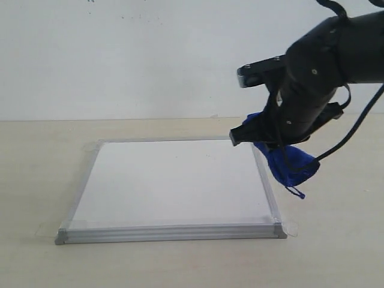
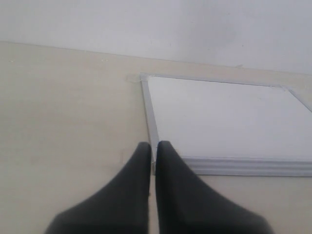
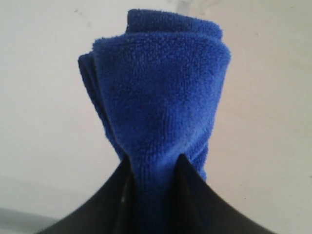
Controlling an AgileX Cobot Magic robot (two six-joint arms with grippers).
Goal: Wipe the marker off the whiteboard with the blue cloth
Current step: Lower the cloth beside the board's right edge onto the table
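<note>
The blue cloth (image 1: 287, 162), plush and bunched with a small loop dangling, hangs just over the whiteboard (image 1: 174, 180) at its 3 o'clock edge. It is pinched tight in the right gripper (image 3: 155, 168). No marker shows on the white surface. Any further pass would want the cloth lowered flat, pressed evenly and kept inside the frame. The left gripper (image 2: 153, 151), closed and empty, is held up in the air, back from the board.

I'm on a lab-style test bench: plain pale table (image 1: 36, 180), bare white wall (image 1: 120, 60) right behind it. The whiteboard (image 1: 174, 180) in front of me lies flat on the table with clear tape tabs (image 1: 291, 228) at its corners, staged-rig style.
</note>
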